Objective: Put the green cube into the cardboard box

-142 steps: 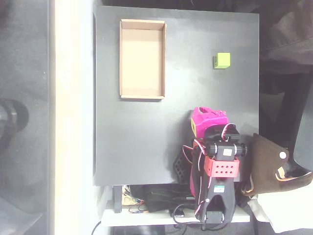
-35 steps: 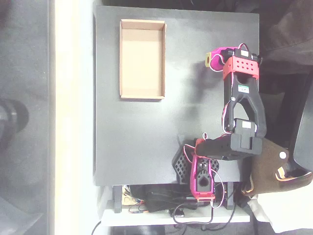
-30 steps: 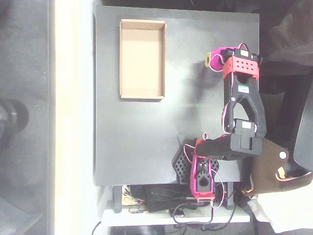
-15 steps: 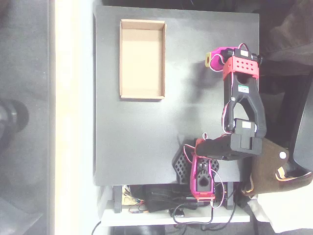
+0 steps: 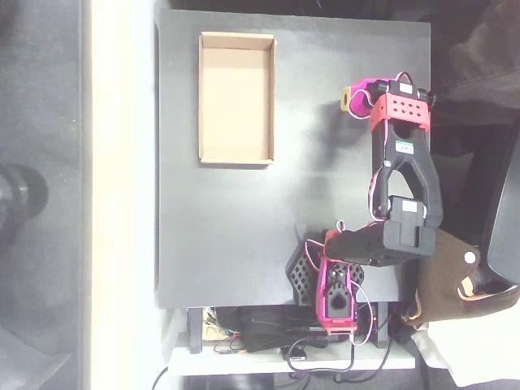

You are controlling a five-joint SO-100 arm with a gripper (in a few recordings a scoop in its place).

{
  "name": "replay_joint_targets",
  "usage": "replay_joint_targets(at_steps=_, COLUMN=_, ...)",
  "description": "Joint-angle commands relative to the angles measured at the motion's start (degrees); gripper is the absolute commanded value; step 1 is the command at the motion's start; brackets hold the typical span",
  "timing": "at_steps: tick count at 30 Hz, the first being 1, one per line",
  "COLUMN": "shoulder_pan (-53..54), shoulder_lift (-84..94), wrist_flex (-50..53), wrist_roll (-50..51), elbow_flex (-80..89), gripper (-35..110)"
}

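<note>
- On the black tabletop [image 5: 244,236], toward its upper left in the overhead view, the box [image 5: 236,98] lies open with a bare tan floor.
- Well to the right of it, the magenta end effector [image 5: 357,96] is reached out near the tabletop's upper right.
- From above I cannot tell whether its jaws are open or closed.
- Only a small yellowish patch shows at its left tip; I cannot tell whether that is the cube, and no cube lies in the box.
- A white label [image 5: 401,148] sits on the black arm link, its writing too small to read.
- At the bottom edge, cables [image 5: 268,337] bunch under the arm's base.
</note>
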Motion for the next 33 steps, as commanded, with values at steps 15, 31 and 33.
replay_joint_targets(at_steps=15, shoulder_pan=1.1, shoulder_lift=1.8, wrist_flex=0.3, wrist_roll=0.5, elbow_flex=-0.2, gripper=12)
replay_joint_targets(at_steps=31, shoulder_pan=0.6, shoulder_lift=24.0, wrist_flex=-0.4, wrist_roll=-0.1, elbow_flex=-0.5, gripper=12)
replay_joint_targets(at_steps=33, shoulder_pan=0.4, shoulder_lift=27.2, wrist_flex=-0.5, wrist_roll=-0.1, elbow_flex=-0.5, gripper=12)
